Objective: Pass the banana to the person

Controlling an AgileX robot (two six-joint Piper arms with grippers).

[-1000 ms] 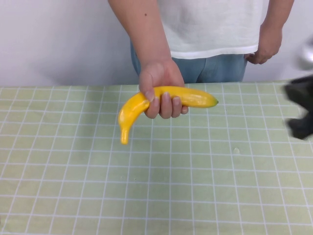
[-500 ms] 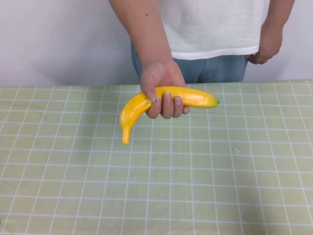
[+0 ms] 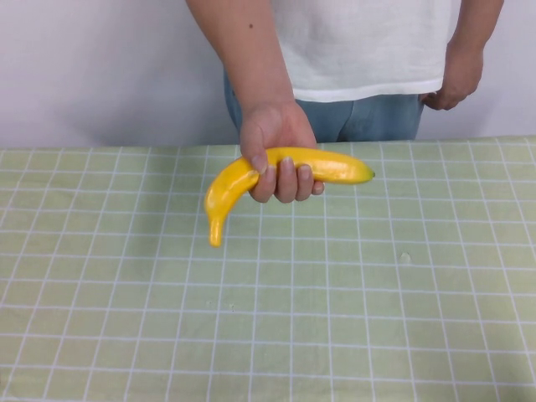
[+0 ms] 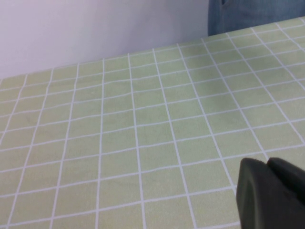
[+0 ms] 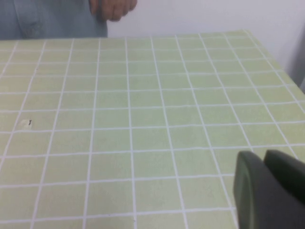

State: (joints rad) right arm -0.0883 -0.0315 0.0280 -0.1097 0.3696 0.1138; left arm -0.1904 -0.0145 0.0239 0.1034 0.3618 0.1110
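since a second ago my right arm has gone from the high view; the person (image 3: 360, 50) grips the banana (image 3: 280, 177) in one hand (image 3: 276, 146) above the worktop (image 3: 335, 318). left tool (image 4: 271, 193) and right tool (image 5: 269, 191) hover low over the worktop, holding nothing; both shut.

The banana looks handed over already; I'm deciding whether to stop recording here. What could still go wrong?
1. The banana is above the table, held only by the person's hand around its middle; if that grip loosens, it drops onto the cloth.
2. Both tools are out of the high view. The left tool and right tool show only in their wrist views, above bare cloth, so an arm moving again would catch the person unaware.
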